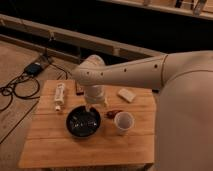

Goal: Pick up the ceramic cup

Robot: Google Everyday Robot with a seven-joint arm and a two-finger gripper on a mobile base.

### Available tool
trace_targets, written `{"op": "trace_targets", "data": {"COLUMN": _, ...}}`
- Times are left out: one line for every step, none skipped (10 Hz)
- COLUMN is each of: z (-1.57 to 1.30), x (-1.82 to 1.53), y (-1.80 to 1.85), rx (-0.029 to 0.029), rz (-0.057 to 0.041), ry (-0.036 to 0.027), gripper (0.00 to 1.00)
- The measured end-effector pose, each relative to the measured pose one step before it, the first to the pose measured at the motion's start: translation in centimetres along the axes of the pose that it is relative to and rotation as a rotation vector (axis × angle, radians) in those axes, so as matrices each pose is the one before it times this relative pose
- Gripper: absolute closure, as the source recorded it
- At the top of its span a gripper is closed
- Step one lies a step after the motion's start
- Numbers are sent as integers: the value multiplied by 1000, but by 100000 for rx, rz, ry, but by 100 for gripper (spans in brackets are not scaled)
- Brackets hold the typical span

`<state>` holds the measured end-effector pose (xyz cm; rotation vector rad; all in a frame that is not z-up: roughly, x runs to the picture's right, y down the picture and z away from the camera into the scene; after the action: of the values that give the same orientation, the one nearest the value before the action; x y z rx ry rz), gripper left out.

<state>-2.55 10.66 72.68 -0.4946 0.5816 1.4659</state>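
Pincer [93, 110] over black bowl [71, 127], beside ceramic cup [124, 122]; arm bent down.

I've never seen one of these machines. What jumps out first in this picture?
The huge white arm sweeps in from the right across a small wooden table. Its end effector hangs over the far edge of the black bowl, near the table's middle. Just right of the bowl stands the small white ceramic cup, apart from the end effector.

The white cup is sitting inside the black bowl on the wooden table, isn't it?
No. The camera view shows the ceramic cup standing on the wooden table beside the black bowl, not inside it; the gripper hangs over the bowl.
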Motion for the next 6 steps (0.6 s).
{"op": "trace_targets", "data": {"z": 455, "x": 320, "y": -1694, "rx": 816, "rz": 1674, "ry": -368, "gripper": 35}}
{"op": "trace_targets", "data": {"z": 490, "x": 535, "y": -1136, "rx": 752, "rz": 1435, "ry": 418, "gripper": 35}}
{"op": "trace_targets", "data": {"z": 452, "x": 616, "y": -800, "rx": 801, "rz": 1275, "ry": 649, "gripper": 35}}
{"op": "trace_targets", "data": {"z": 610, "x": 747, "y": -677, "rx": 679, "rz": 1502, "ry": 579, "gripper": 35}}
{"op": "trace_targets", "data": {"z": 745, "x": 722, "y": -495, "rx": 165, "rz": 1691, "ry": 499, "gripper": 35}}
{"op": "trace_targets", "data": {"z": 624, "x": 550, "y": -487, "rx": 433, "rz": 1526, "ry": 870, "gripper": 35}}
